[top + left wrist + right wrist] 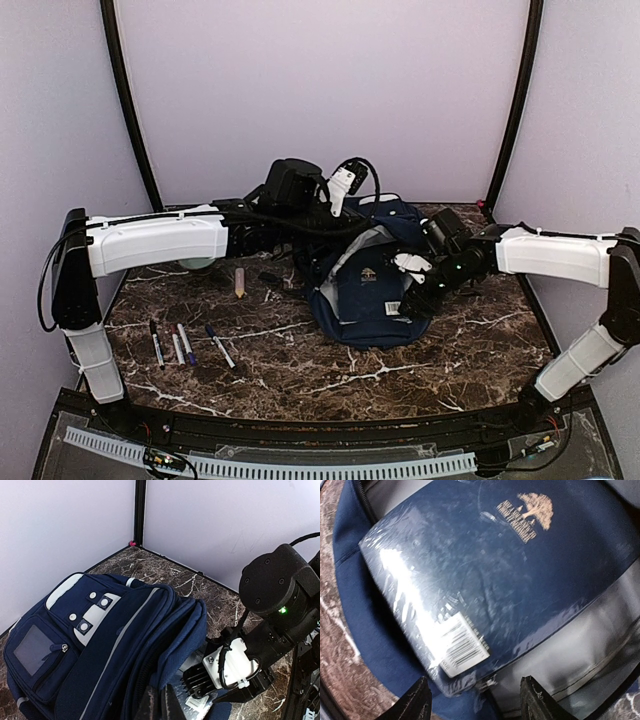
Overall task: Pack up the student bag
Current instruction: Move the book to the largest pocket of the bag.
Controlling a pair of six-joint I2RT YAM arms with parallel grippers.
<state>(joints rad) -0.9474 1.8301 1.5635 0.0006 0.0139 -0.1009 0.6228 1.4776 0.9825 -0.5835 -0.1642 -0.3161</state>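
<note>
The student bag (352,318) lies on the marble table, navy with a grey-white patch (62,591), its main compartment gaping. My left gripper (161,706) is shut on the edge of the bag's opening flap and holds it up; in the top view it (335,250) sits at the bag's far rim. A dark blue shrink-wrapped book (485,570) with a gold tree emblem and a barcode sticker (465,650) lies partly inside the opening, against the grey lining (580,645). My right gripper (477,705) is open just behind the book's near corner, with nothing clasped between its fingers.
Several pens (183,344) lie on the table at the left front. A small pale stick (240,282) lies near the middle, and a greenish object (196,264) peeks out under the left arm. Walls close in behind the bag.
</note>
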